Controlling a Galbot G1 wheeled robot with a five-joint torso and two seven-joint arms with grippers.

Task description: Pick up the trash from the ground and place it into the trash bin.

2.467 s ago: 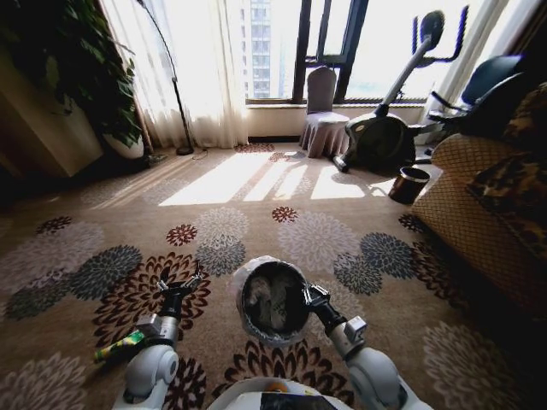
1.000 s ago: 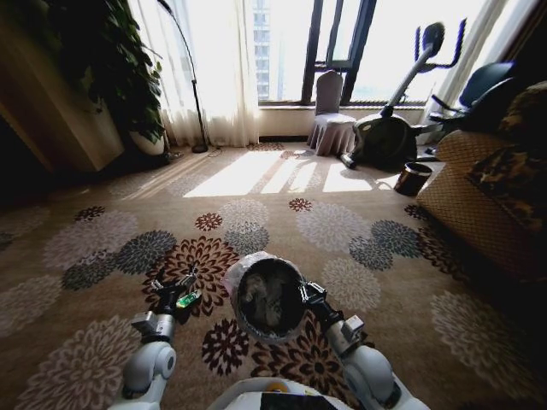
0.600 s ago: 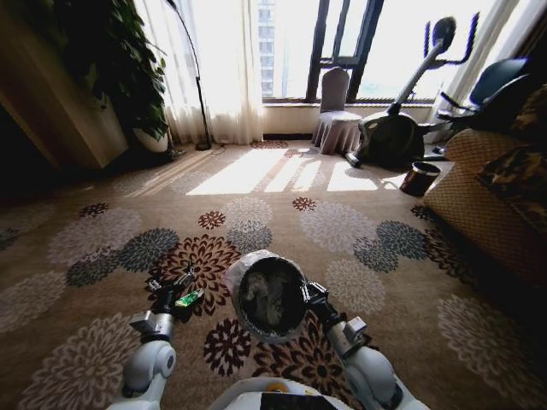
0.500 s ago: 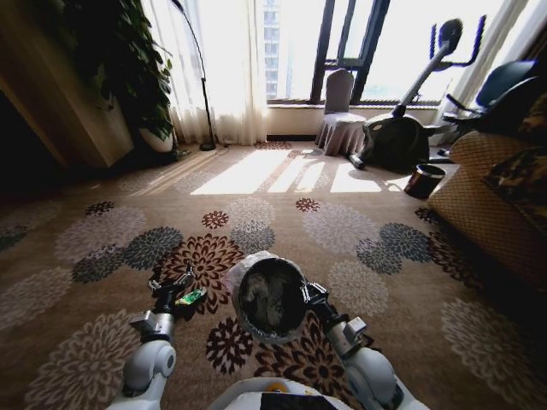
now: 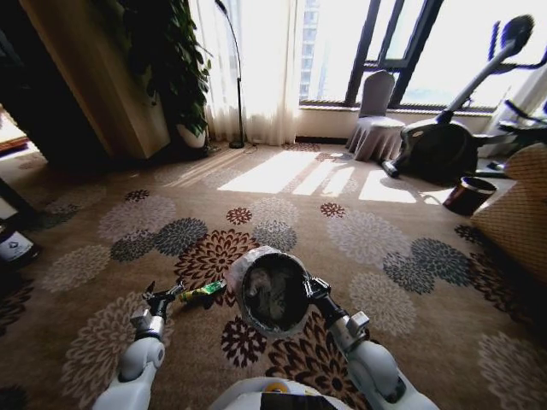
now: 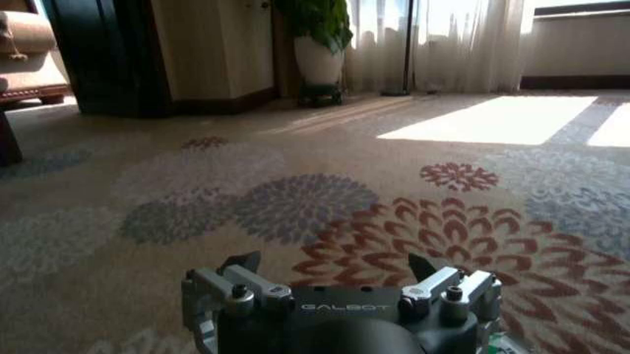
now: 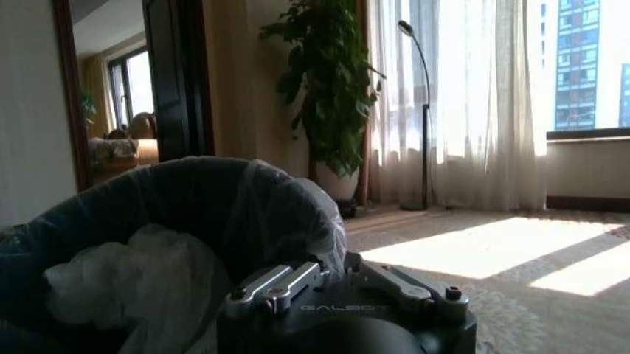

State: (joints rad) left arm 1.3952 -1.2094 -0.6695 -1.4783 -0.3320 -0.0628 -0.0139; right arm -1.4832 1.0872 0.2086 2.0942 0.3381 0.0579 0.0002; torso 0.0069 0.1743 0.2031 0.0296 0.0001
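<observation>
The right claw [image 5: 310, 289] is clamped on the rim of the trash bin [image 5: 273, 295], a small round black bucket with a whitish, crinkled see-through liner folded over its edge. The bin is held up off the carpet [image 5: 359, 231], just ahead of the robot's torso, tipped so its mouth faces the head camera. Inside the bin lies crumpled pale material, and in the right wrist view a white plastic bag [image 7: 128, 284] bulges up within the dark wall of the bin [image 7: 226, 206], right beside the right claw [image 7: 325, 284]. To the left of the bin, the left claw [image 5: 162, 295] has its fingers spread apart with nothing between them, and it hangs low over the carpet; in the left wrist view the two dark fingertips [image 6: 241, 262] of the left claw [image 6: 335, 269] stand wide apart above a red flower in the pattern. Between the left claw and the bin, a green piece of trash [image 5: 202, 292] with a yellowish end lies flat on the carpet, just beside the fingertips and near the bin's rim. Well beyond the bin, against the far wall, stand a potted plant [image 5: 175, 60], a covered chair [image 5: 376, 128] and an exercise bike [image 5: 444, 145].
</observation>
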